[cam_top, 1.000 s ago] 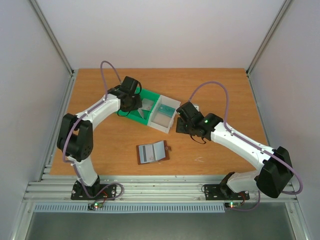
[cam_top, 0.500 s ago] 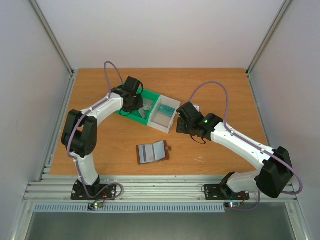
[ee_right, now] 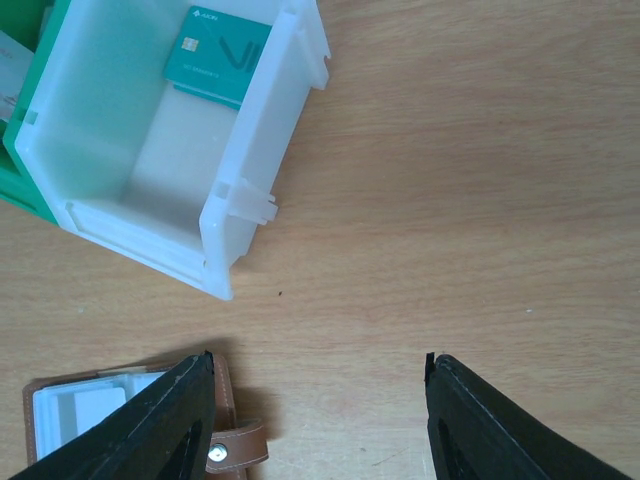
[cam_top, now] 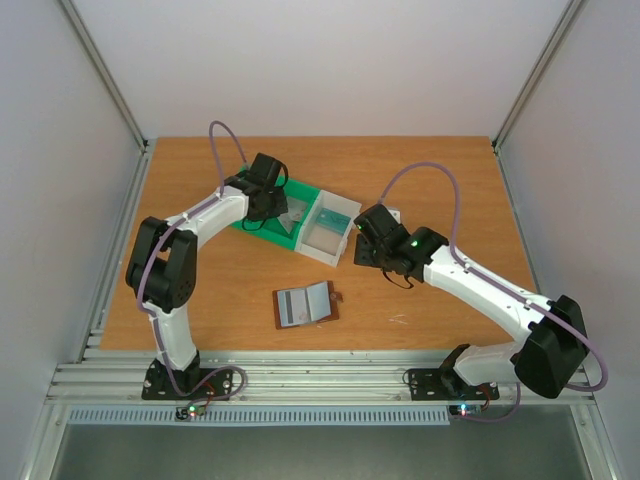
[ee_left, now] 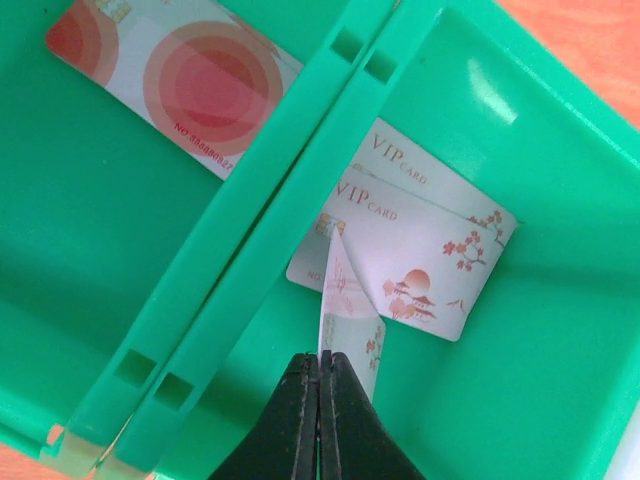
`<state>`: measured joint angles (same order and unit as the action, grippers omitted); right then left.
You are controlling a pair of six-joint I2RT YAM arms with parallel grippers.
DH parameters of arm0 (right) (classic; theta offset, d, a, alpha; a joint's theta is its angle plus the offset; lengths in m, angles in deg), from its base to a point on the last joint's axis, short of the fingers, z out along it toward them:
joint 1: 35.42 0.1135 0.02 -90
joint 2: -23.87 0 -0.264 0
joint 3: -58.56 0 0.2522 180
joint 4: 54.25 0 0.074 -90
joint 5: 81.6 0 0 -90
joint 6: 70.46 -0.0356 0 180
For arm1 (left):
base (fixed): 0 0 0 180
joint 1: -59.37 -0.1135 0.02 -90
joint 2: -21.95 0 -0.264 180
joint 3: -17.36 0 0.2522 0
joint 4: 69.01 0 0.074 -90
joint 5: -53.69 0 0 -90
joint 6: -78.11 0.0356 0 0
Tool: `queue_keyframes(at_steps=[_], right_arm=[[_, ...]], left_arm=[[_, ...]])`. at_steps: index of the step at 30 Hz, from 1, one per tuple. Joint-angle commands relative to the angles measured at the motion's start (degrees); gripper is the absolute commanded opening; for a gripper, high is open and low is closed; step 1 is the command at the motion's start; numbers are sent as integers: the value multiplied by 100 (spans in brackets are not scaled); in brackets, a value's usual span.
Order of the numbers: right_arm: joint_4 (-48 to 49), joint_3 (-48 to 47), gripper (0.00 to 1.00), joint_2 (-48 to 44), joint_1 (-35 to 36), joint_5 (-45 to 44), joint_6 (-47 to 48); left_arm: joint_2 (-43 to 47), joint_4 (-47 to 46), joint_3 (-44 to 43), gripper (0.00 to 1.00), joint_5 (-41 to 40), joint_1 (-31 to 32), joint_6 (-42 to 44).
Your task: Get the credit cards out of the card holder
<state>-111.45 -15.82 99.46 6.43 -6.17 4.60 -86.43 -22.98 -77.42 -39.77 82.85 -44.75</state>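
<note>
The brown card holder lies open on the table, and its tab edge shows in the right wrist view with a pale rectangle in a pocket. My left gripper is down inside the green bin, shut on a pale credit card held edge-on. Two pale VIP cards lie flat just beyond it. A red-and-pink card lies in the other compartment. My right gripper is open and empty above bare table, to the right of the white bin and the card holder.
The white bin holds a teal card and touches the green bin at mid table. A raised divider splits the green bin. Both arms reach in from the near edge.
My left arm has stretched farther over the green bin and the gripper has gone deeper with the card. The right arm and the card holder have not moved.
</note>
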Motion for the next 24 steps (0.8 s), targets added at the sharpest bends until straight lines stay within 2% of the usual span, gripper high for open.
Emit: queue_keyframes(at_steps=[1, 11, 24], right_arm=[[-49, -72, 59, -132, 50, -138, 48], [-90, -117, 58, -161, 44, -183, 79], [-103, -108, 58, -257, 48, -151, 53]], left_arm=[[-65, -402, 4, 0, -260, 25, -73], [-101, -817, 113, 0, -405, 29, -57], [-69, -1233, 351, 0, -130, 25, -341]])
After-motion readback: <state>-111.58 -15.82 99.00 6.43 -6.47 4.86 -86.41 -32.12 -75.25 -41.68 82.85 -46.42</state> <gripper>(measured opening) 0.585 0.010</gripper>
